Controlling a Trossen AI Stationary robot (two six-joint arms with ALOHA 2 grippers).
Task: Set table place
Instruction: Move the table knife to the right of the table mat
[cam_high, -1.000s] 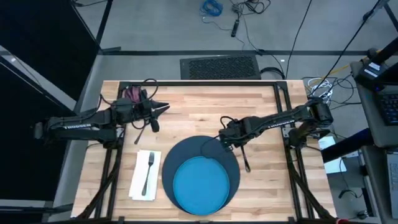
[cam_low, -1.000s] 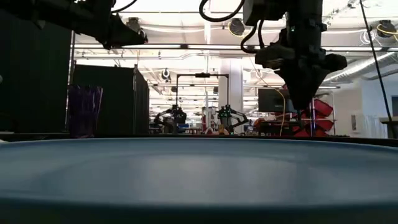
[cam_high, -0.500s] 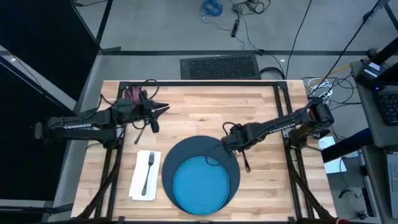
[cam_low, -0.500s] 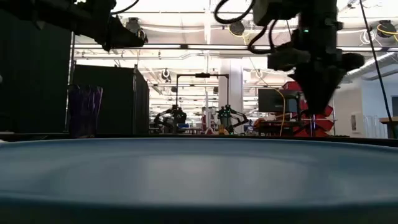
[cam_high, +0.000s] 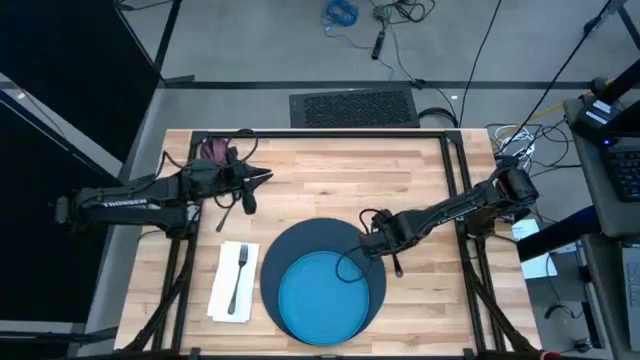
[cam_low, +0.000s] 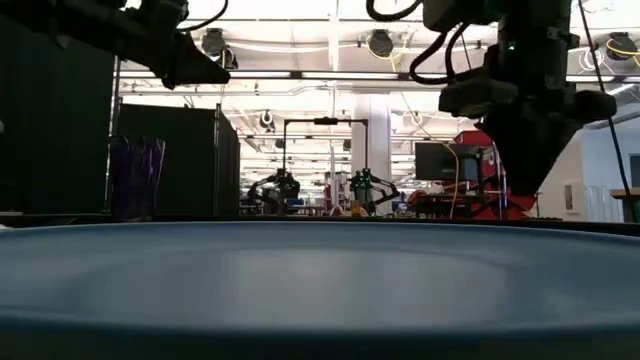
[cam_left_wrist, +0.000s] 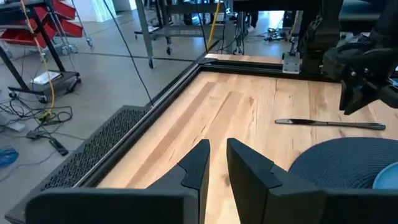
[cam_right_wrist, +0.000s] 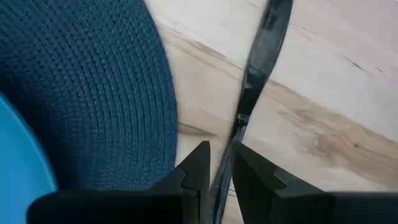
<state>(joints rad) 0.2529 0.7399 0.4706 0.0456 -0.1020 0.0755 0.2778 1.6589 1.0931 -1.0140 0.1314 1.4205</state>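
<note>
On the table (cam_high: 330, 170) lies a dark blue round mat (cam_high: 300, 240) with a bright blue plate (cam_high: 322, 295) on it. A white napkin (cam_high: 222, 285) left of the mat carries a fork (cam_high: 238, 275). A knife (cam_high: 397, 262) lies flat on the wood just right of the mat. My right gripper (cam_high: 381, 243) points down over the knife (cam_right_wrist: 264, 43), fingers shut, with the knife running in line with the slit between them. My left gripper (cam_high: 262, 177) hovers shut at the far left, beside the purple cup (cam_high: 212, 150). My right gripper stands from above over the knife, whose thin part (cam_right_wrist: 239, 118) runs under the fingertips and along the slit between them. The knife lies flat on the table. I cannot tell whether the fingers touch it.
A black metal frame (cam_high: 320, 132) runs along the table's far edge and sides. Bare wood lies between the two arms, far of the mat. The plate's rim (cam_low: 320, 280) fills the lower half of the low view.
My right gripper has gone toward the table's near and right edges, from over the mat's far rim to over the knife. The knife, mat and plate have stayed where they were.
</note>
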